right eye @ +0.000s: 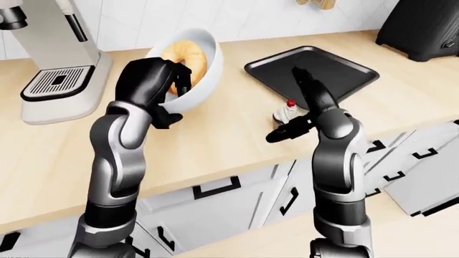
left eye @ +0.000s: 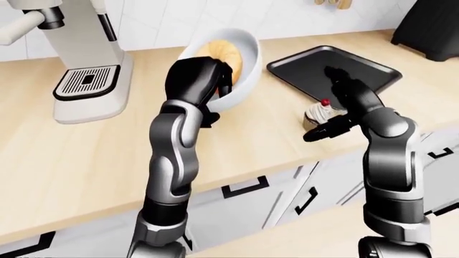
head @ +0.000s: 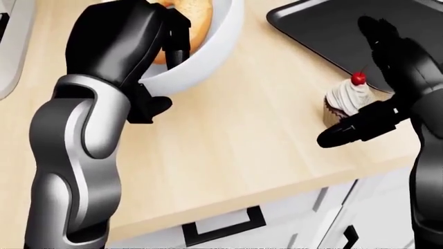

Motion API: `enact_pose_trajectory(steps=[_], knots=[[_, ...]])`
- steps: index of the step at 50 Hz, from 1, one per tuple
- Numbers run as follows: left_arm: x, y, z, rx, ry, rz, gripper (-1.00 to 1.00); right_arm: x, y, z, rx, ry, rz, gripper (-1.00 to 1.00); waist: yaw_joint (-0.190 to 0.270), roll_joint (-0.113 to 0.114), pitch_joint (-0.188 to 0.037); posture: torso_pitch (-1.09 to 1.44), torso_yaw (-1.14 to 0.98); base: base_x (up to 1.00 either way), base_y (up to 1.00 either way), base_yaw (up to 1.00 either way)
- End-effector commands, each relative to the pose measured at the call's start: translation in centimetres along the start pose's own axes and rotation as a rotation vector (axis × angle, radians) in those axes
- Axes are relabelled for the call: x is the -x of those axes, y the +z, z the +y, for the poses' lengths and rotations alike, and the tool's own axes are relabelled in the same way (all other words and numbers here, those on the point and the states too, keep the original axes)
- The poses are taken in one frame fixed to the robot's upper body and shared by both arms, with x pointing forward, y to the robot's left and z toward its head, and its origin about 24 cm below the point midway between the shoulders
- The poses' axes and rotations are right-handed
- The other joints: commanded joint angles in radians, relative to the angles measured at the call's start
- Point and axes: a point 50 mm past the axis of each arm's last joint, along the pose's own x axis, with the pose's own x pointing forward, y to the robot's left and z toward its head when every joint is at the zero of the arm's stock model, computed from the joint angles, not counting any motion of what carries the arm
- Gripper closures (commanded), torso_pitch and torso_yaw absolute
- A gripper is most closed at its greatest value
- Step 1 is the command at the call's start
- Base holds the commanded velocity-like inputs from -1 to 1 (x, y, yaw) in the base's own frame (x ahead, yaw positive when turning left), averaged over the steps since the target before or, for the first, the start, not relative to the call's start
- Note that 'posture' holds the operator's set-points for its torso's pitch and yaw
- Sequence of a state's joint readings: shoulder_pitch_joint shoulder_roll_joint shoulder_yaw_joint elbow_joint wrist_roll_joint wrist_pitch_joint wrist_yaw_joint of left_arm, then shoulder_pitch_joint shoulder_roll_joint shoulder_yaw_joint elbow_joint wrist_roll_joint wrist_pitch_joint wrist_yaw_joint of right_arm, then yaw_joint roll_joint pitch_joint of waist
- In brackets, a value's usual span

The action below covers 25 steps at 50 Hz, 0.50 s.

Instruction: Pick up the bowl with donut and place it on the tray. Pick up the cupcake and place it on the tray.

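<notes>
Cupcake [head: 344,103] between open right-hand fingers [head: 353,128] — untouched.

This is a home kitchen, rendered in simulation. A long light-wood desk [left eye: 86,156] runs along a wall of white tiles [left eye: 179,19]. Beneath it sit white cabinet doors and drawers with black bracket handles [left eye: 245,187]. At the left of the left-eye view stands a cream espresso machine [left eye: 82,59] with a metal drip grate. A black appliance [left eye: 430,24] occupies the top right corner. A black baking tray [left eye: 359,67] lies on the desk, with a cupcake [head: 346,101] and a white bowl [right eye: 204,62] holding a donut [right eye: 185,54] nearby.
</notes>
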State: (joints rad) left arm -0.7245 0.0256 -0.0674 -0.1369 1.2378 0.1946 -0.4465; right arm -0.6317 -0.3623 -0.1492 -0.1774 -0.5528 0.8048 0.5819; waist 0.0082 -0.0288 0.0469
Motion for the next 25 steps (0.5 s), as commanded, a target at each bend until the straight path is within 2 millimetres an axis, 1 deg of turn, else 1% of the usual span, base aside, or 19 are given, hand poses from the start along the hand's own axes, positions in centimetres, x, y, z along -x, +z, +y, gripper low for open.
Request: enact_pose_trajectory(steps=[1, 2, 6, 9, 16, 19, 20, 22, 23, 25], knots=[[0.2, 1.2, 2.8, -0.013, 0.157, -0.059, 1.0, 0.4, 1.5, -1.0, 0.024, -0.052, -0.071, -0.65, 0.0, -0.003, -0.033, 0.0, 0.0, 0.0, 0.0, 0.0], [0.2, 1.2, 2.8, -0.012, 0.157, -0.059, 1.0, 0.4, 1.4, -0.9, 0.025, -0.051, -0.07, -0.62, 0.0, -0.003, -0.034, 0.0, 0.0, 0.0, 0.0, 0.0], [0.2, 1.3, 2.9, -0.013, 0.158, -0.059, 1.0, 0.3, 1.2, -0.7, 0.028, -0.046, -0.066, -0.09, 0.0, -0.003, -0.034, 0.0, 0.0, 0.0, 0.0, 0.0], [0.2, 1.3, 2.9, -0.01, 0.156, -0.059, 1.0, 0.2, 0.9, -0.6, 0.03, -0.043, -0.063, -0.09, 0.0, -0.003, -0.035, 0.0, 0.0, 0.0, 0.0, 0.0], [0.3, 1.3, 3.1, -0.011, 0.162, -0.061, 1.0, 0.4, -0.3, -0.2, 0.029, -0.036, -0.046, -0.06, 0.0, -0.005, -0.036, 0.0, 0.0, 0.0, 0.0, 0.0], [0.3, 1.3, 3.1, -0.011, 0.162, -0.062, 1.0, 0.5, -0.4, 0.0, 0.028, -0.033, -0.045, 0.03, 0.001, -0.006, -0.038, 0.0, 0.0, 0.0, 0.0, 0.0], [0.3, 1.4, 3.1, -0.011, 0.163, -0.063, 1.0, 0.6, -0.4, 0.0, 0.029, -0.032, -0.046, 0.24, 0.001, -0.005, -0.038, 0.0, 0.0, 0.0, 0.0, 0.0], [0.4, 1.4, 3.1, -0.01, 0.163, -0.063, 1.0, 0.7, -0.3, 0.1, 0.029, -0.031, -0.053, 0.77, 0.001, -0.005, -0.038, 0.0, 0.0, 0.0, 0.0, 0.0], [0.4, 1.4, 3.1, -0.009, 0.162, -0.063, 1.0, 0.8, -0.1, 0.0, 0.029, -0.032, -0.058, 0.99, 0.001, -0.005, -0.039, 0.0, 0.0, 0.0, 0.0, 0.0], [0.5, 1.4, 3.2, -0.01, 0.163, -0.062, 1.0, 1.1, 0.2, -0.1, 0.028, -0.033, -0.069, 1.0, 0.001, -0.005, -0.039, 0.0, 0.0, 0.0, 0.0, 0.0]])
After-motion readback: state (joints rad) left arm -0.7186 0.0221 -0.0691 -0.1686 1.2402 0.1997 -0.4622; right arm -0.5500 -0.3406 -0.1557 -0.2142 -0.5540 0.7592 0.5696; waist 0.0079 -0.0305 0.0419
